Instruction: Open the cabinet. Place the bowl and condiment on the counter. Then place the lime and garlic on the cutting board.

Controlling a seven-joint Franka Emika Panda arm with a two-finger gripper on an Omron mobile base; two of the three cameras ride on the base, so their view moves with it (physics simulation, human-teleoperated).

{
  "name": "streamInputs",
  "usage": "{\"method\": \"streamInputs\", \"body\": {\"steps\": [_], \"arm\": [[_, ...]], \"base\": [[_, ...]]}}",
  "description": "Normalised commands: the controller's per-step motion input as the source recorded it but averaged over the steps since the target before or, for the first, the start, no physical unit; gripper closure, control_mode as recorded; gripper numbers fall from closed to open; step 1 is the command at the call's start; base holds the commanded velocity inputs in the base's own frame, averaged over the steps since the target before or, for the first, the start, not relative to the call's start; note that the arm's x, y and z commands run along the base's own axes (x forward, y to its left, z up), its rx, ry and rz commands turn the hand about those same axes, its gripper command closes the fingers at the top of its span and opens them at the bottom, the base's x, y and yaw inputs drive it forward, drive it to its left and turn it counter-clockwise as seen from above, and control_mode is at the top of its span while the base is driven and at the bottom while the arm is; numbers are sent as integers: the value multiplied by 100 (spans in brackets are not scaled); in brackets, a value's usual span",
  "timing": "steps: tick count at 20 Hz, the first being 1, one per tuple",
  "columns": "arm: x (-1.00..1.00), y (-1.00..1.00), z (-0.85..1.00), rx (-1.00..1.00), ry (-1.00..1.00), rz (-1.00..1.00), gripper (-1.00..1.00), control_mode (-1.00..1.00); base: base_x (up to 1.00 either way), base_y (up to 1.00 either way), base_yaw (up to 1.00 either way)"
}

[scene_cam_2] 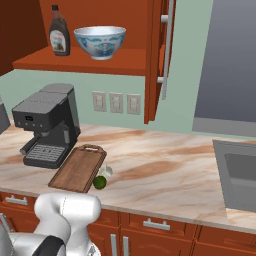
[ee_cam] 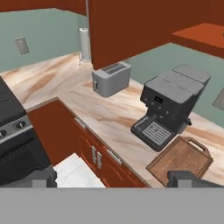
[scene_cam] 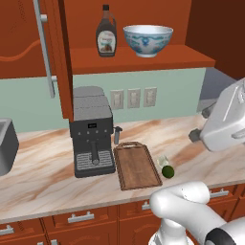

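The cabinet (scene_cam: 28, 48) stands open, its door (scene_cam_2: 156, 55) swung aside. On its shelf stand the dark condiment bottle (scene_cam: 106, 33) (scene_cam_2: 59, 34) and, to its right, the white-and-blue bowl (scene_cam: 148, 40) (scene_cam_2: 100, 41). Below, on the counter (scene_cam: 48, 177) (scene_cam_2: 165, 170), lies the cutting board (scene_cam: 137, 165) (scene_cam_2: 78, 169) (ee_cam: 181, 159). The lime (scene_cam: 168, 172) (scene_cam_2: 100, 182) and the garlic (scene_cam: 163, 161) (scene_cam_2: 105, 171) rest on the counter just off the board's right edge. My gripper (ee_cam: 113, 179) is open with nothing between its fingers, high above the counter's front edge.
A black coffee machine (scene_cam: 92, 131) (scene_cam_2: 47, 125) (ee_cam: 170, 105) stands left of the board. A toaster (ee_cam: 111, 78) and a paper towel roll (ee_cam: 84, 43) sit further left, with a stove (ee_cam: 13, 140) beyond. A sink (scene_cam_2: 240, 175) lies to the right.
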Motion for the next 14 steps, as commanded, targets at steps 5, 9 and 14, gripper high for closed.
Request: {"method": "streamInputs", "body": {"steps": [5,9,14], "arm": [[0,-15,-31,-17,-11,-6,-100,-100],[3,-18,-8,-9,-14,-7,-100,-100],[13,-21,8,0,-15,-9,-100,-100]], "base": [[0,0,0],[0,0,0],[0,0,0]]}}
